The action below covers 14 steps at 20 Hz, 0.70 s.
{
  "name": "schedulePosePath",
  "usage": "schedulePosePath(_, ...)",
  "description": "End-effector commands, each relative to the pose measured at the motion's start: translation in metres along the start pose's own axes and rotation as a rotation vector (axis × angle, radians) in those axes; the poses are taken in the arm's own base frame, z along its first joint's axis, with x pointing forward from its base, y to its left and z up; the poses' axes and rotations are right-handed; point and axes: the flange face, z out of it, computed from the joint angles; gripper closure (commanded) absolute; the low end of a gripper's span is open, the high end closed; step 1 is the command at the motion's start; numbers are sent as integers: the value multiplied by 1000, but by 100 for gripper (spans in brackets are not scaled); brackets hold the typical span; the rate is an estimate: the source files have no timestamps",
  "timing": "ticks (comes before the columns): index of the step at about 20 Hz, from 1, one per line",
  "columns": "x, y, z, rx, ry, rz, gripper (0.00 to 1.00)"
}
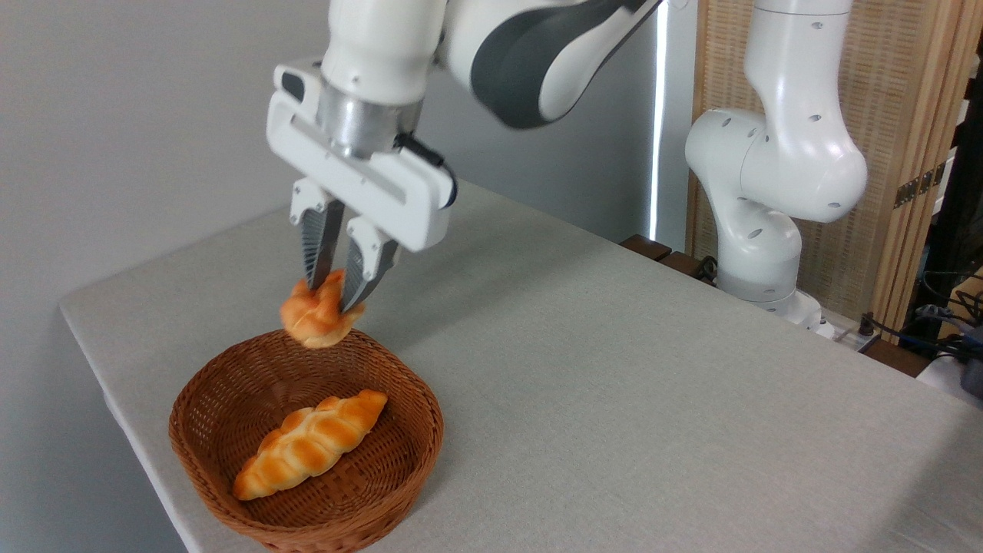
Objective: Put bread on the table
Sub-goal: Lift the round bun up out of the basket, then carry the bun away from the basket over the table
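The jaws pinch the small round golden bun (316, 321) above the brown wicker basket (223, 461); next, it needs setting on bare grey tabletop (614, 384).

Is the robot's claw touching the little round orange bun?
Touching. The fixed camera shows the gripper fingers pinching the small knotted golden-orange bun between them.

We see the bread (316, 319), a small knotted bun with a glossy golden-orange crust, hanging in the air, pinched at its top, above the brown wicker basket on the grey-beige cloth-covered table (614, 369).
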Motion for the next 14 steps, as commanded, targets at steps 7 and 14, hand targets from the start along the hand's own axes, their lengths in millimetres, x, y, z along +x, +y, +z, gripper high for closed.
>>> schedulePosePath(7, -69, 31, 7, -61, -78, 180, 60)
schedulePosePath(14, -89, 55, 46, -74, -184, 268, 60)
